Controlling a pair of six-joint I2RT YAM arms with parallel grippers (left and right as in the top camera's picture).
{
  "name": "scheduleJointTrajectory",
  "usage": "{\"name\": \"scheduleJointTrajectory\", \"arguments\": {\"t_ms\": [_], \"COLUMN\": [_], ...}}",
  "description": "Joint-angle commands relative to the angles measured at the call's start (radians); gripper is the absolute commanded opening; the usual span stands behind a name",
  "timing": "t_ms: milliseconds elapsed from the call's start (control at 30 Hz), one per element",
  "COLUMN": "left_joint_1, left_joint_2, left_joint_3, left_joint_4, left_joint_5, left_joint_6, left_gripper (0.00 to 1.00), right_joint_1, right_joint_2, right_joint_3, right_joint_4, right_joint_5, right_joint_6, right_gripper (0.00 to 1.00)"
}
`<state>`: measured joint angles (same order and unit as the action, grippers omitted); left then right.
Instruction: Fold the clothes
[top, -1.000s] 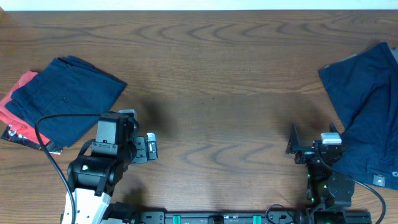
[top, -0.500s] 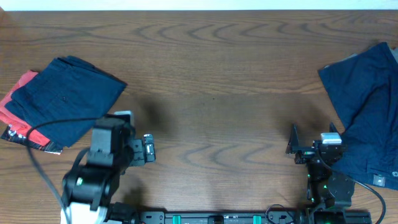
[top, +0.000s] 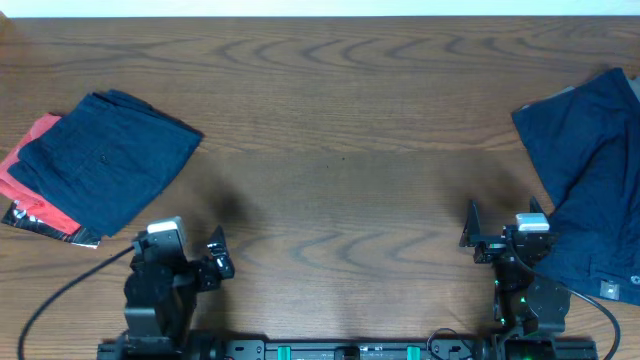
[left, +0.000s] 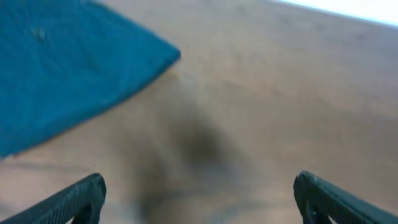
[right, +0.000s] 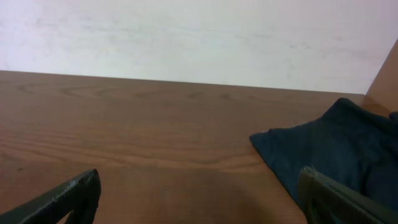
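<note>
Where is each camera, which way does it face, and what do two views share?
Overhead: above the table, facing down; left arm, right arm show.
Left wrist: low, facing folded shorts; open left tool tips show.
Right wrist: low, facing the wall; open right tool tips show.
Shared: overhead, right wrist both show unfolded shorts.

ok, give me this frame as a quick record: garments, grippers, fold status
surface: brown wood-grain table
left side: folded dark navy denim-like garment, lying on a red cloth
right side: spread dark navy denim-like garment, not folded, cut off by the frame edge, pale label near its front corner
left gripper: open, holding nothing, bare table ahead, folded garment off to its left
right gripper: open, holding nothing, spread garment just to its right
fold status: one folded, one not yet
</note>
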<state>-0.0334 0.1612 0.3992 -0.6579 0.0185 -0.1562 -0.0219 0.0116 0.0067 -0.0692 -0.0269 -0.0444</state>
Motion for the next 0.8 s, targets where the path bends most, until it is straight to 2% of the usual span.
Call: {"name": "scheduleJointTrajectory", "arguments": {"t_ms": [0, 267, 433, 600, 767], "left_joint_1": [0.007, 0.007, 0.007, 0.006, 0.006], "left_joint_2": [-0.081, -0.145, -0.16, -0.16, -0.159], "left_joint_3": [-0.088, -0.299, -0.396, -0.395, -0.395], "left_joint_4": [0.092, 0.518, 0.705, 0.697, 0.584], "left_joint_5": [-0.012, -0.011, -0.008, -0.005, -0.005], "left_joint_6": [0.014, 0.061, 0.116, 0.204, 0.204], "left_gripper": [0.98, 0.98, 0.98, 0.98, 0.98], "right_joint_1": [0.01, 0.01, 0.01, 0.01, 0.01], "right_joint_2": [-0.006, -0.006, -0.006, -0.006, -0.006], "right_joint_3": [-0.001, -0.001, -0.001, -0.001, -0.001], "right_joint_4": [-0.003, -0.003, -0.003, -0.003, -0.004], "right_joint_5": [-0.006, -0.006, -0.006, -0.006, -0.006], "right_joint_6": [0.004, 0.004, 0.004, 0.004, 0.004], "right_gripper": [0.99, 0.99, 0.99, 0.99, 0.99]}}
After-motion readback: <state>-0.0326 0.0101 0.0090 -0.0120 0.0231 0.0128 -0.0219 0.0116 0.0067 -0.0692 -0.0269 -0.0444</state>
